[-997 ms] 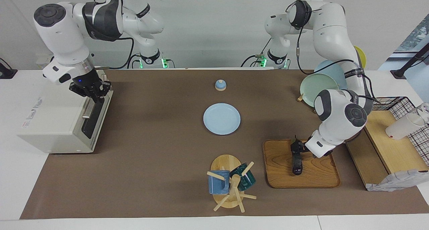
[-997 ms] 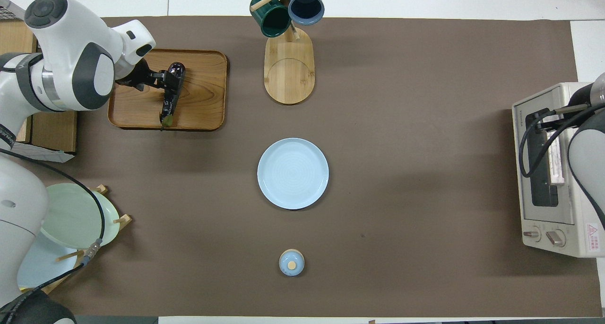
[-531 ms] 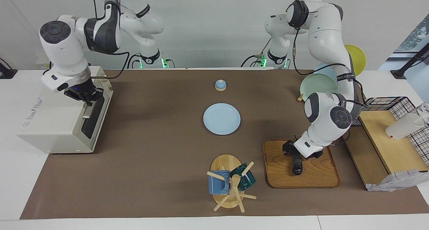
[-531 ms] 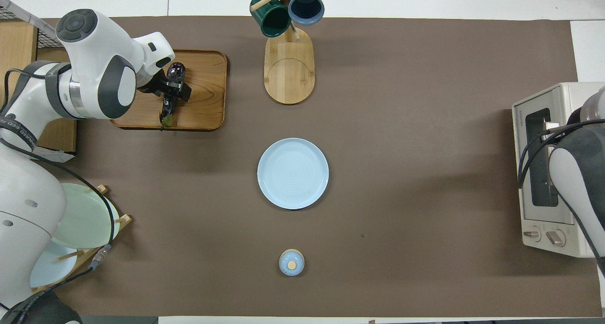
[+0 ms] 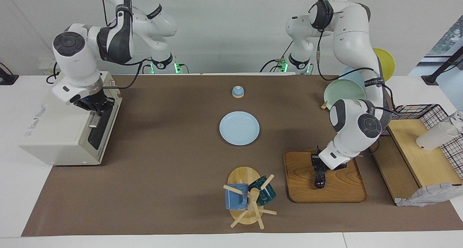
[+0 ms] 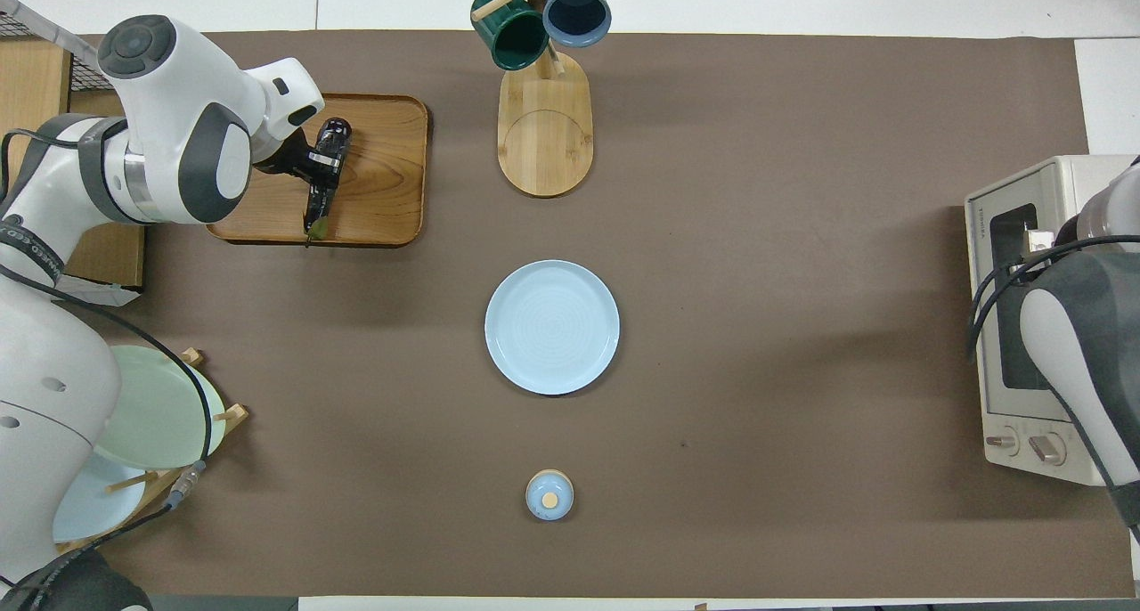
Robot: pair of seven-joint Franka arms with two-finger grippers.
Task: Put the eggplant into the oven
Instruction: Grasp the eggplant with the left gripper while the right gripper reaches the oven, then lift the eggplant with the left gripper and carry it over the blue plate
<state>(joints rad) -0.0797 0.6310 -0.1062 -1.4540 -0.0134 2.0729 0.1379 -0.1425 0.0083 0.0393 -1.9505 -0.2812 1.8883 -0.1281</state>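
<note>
The eggplant (image 5: pixel 320 179) (image 6: pixel 316 208) lies crosswise on a wooden tray (image 5: pixel 343 190) (image 6: pixel 383 210) toward the left arm's end of the table, stem toward the robots. My left gripper (image 5: pixel 317 165) (image 6: pixel 322 161) is down on it and shut around its middle. The off-white oven (image 5: pixel 58 132) (image 6: pixel 1011 406) stands at the right arm's end, its dark glass door upright and closed. My right gripper (image 5: pixel 97 108) is shut at the door's top edge by the metal handle (image 5: pixel 93 124). Whether it touches the handle I cannot tell. From overhead the right arm covers that gripper.
A light blue plate (image 5: pixel 239 128) lies mid-table, with a small blue lidded knob (image 5: pixel 237 92) nearer the robots. A mug tree (image 5: pixel 247 197) with two mugs stands beside the tray. A plate rack (image 5: pixel 343 92) and a wire basket (image 5: pixel 434 132) sit at the left arm's end.
The left gripper has closed on the eggplant and its wrist has come down a little. The right gripper has shifted a little along the oven door's top edge.
</note>
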